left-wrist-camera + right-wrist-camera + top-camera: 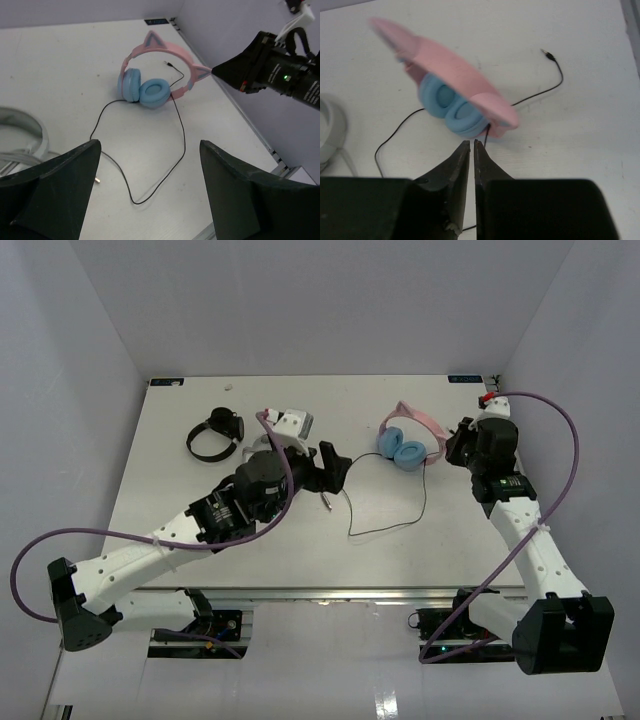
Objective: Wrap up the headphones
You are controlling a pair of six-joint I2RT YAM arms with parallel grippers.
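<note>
The headphones (402, 447) stand on the table at the far right, pink cat-eared headband up and light blue cups together on the surface. In the right wrist view they look blurred (454, 114). My right gripper (450, 448) is shut just to their right, its tips (471, 143) short of the cups with nothing seen between them. The thin dark cable (400, 525) loops toward the near edge, and ends in a plug (97, 179). My left gripper (332, 466) hangs open over the table's middle, with the cable loop (182, 135) lying below its wide jaws (150, 200).
Small black headphones (214, 435) lie at the far left. Grey-white headphones (20, 131) sit beside them, partly under my left arm. A metal rail (515, 475) runs along the table's right edge, close to the right arm. White walls enclose the table.
</note>
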